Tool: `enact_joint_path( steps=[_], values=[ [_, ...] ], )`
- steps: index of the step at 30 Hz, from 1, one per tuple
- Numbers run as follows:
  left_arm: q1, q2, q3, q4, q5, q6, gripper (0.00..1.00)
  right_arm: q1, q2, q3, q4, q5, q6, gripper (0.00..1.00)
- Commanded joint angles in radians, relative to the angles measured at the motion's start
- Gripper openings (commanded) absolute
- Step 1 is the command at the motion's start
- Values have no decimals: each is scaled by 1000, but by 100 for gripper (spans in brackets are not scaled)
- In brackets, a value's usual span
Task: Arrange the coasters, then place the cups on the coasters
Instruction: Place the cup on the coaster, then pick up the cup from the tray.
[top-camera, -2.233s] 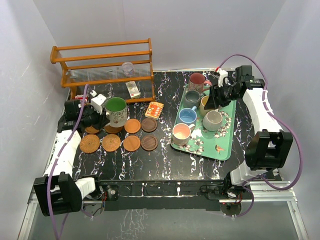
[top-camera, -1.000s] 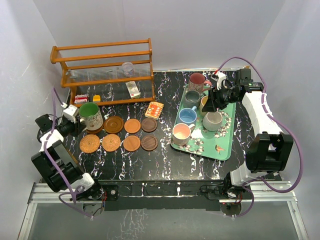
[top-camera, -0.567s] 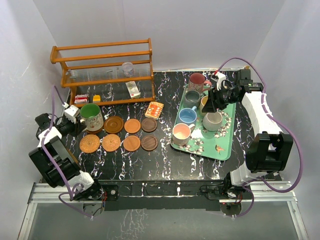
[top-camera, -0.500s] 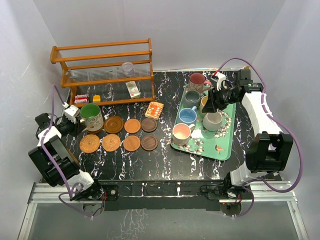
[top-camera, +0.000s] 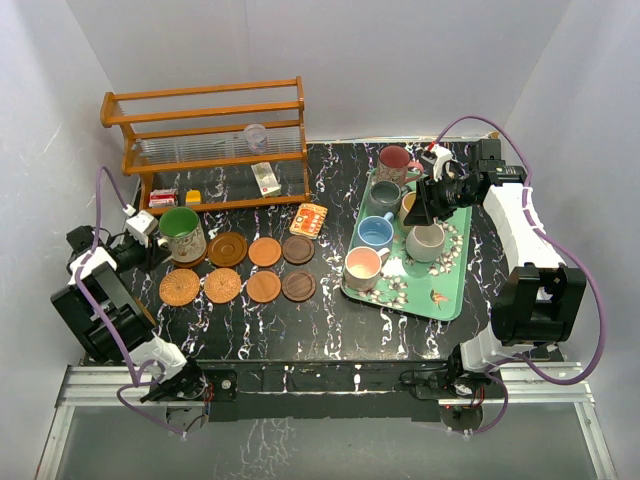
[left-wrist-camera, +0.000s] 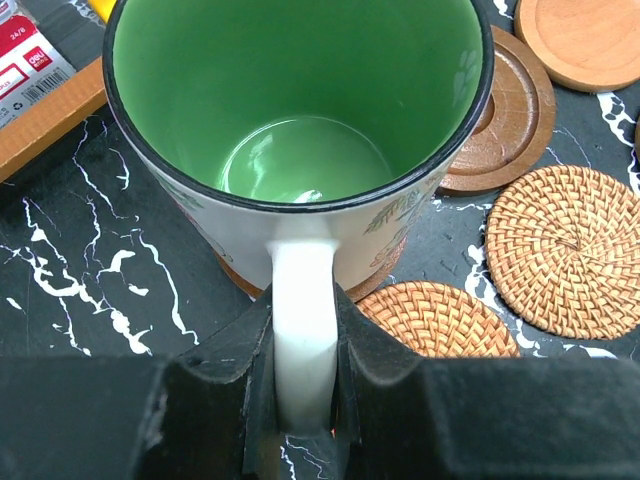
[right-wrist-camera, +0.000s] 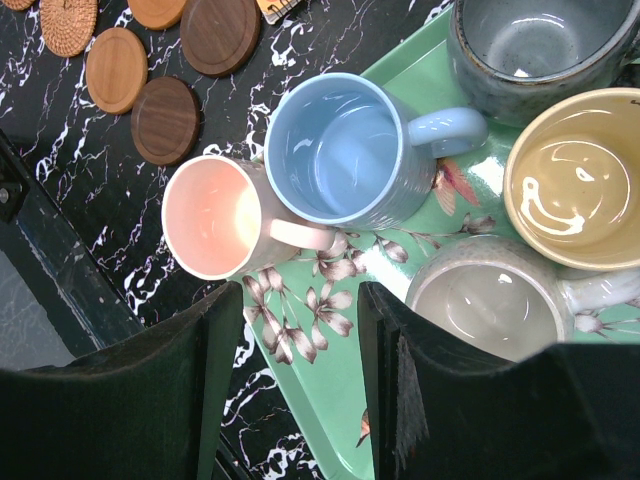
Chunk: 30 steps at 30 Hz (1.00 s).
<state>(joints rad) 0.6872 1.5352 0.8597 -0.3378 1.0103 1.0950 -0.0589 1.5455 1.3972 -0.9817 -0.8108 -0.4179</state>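
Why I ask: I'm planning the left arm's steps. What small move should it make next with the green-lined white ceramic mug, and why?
Probably open the left gripper and draw back: its fingers clamp the handle of the green-lined white ceramic mug, whose base already seems to rest on a round brown wooden coaster.

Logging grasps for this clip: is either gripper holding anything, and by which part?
The left gripper grips the green-lined white ceramic mug by its handle. The right gripper is open, holding nothing.

Bright, even, diffuse light; shadows are soft. Glare glints inside the green mug (left-wrist-camera: 300, 165); wrist-view foregrounds blur.
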Motion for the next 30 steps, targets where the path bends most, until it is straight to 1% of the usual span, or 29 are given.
enact_joint_path(
  steps=[1,7,15,22,25,28,30],
  values=[
    [12,3,50,-57,115,104,14,-1,-4,15,40,-11,-9,47],
    [16,16,42,-68,95,129,22,0,-1,19,37,-9,-9,47],
    [35,58,60,-99,71,181,30,-1,-10,16,38,-1,-9,47],
    [61,54,97,-140,67,218,38,1,-25,1,47,45,-15,48],
    [67,39,131,-210,65,239,42,6,-40,-8,60,104,-10,49],
    [67,11,162,-267,61,241,47,17,-60,-21,91,204,7,49],
    [67,-16,179,-275,56,189,50,21,-71,-31,108,254,11,49]
  ],
)
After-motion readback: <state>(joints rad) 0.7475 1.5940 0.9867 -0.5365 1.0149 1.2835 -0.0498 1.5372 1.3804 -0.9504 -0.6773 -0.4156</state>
